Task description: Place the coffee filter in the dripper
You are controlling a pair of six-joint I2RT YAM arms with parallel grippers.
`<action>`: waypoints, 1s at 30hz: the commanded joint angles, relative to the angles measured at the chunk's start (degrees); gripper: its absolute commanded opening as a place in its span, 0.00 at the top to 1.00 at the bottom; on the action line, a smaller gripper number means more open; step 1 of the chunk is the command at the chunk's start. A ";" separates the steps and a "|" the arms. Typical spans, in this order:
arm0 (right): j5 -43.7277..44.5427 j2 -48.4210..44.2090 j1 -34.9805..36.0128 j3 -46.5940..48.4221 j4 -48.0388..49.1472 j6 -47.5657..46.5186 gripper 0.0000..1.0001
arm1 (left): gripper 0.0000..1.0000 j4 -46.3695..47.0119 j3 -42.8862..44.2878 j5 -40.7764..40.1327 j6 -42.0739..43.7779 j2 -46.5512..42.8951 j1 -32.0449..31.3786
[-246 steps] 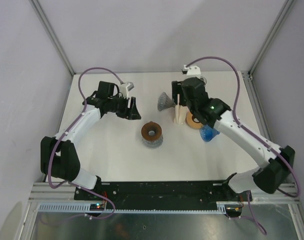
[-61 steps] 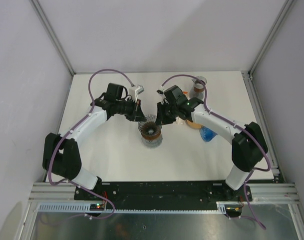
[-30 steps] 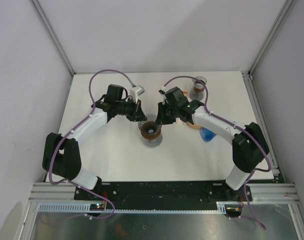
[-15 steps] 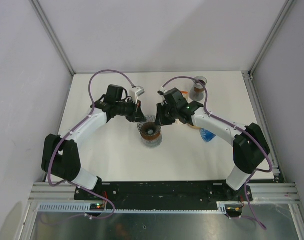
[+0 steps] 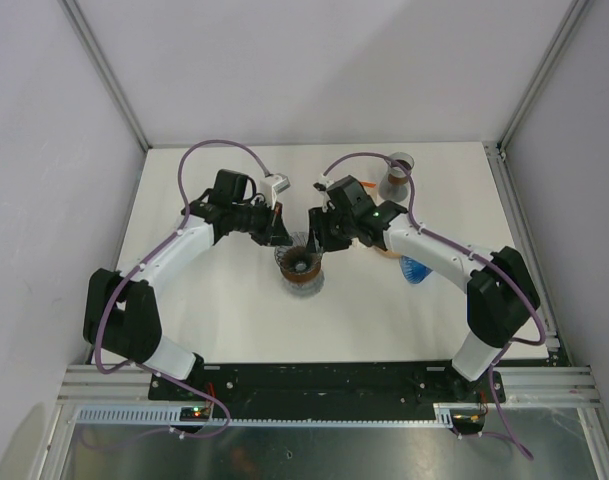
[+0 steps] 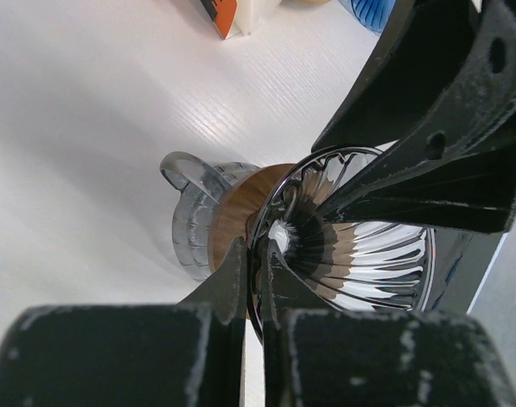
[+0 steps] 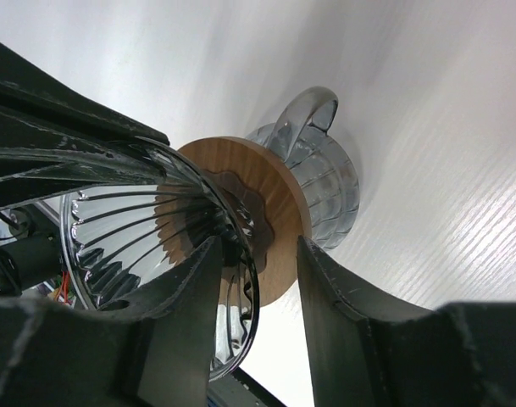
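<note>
Mid-frame, the filter (image 6: 359,254) rests tip-down in the dripper (image 6: 228,220), left gripper (image 6: 253,254) clamped on its rim, right gripper (image 7: 258,254) spread astride it; seating seems nearly done, so the right is letting go.

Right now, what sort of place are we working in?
Probably a robot test cell, not a kitchen: a bare white table boxed in by aluminium frame posts and blank walls, with coffee props like the dripper laid out.
</note>
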 commanded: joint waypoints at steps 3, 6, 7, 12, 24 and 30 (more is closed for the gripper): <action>0.17 -4.33 0.22 4.63 -1.07 -1.39 0.50 | 1.00 -7.35 -0.01 -7.55 4.51 1.15 -0.65; 0.43 -5.26 0.20 5.42 -1.69 -1.70 0.48 | 1.00 -7.40 0.25 -7.88 4.54 1.13 -0.67; 0.81 -5.62 0.19 5.59 -2.00 -1.84 0.48 | 1.00 -7.43 0.37 -8.03 4.62 1.24 -0.66; 2.75 -7.60 0.06 5.72 -3.71 -2.62 0.47 | 1.00 -7.42 1.03 -8.94 4.85 1.61 -0.02; 6.48 -14.49 -2.60 4.27 -7.32 -3.70 0.47 | 1.00 -7.36 3.15 -11.78 6.80 2.78 4.48; 7.78 -16.93 -4.30 2.78 -8.68 -4.18 0.47 | 1.00 -7.35 4.49 -12.78 7.66 3.39 9.07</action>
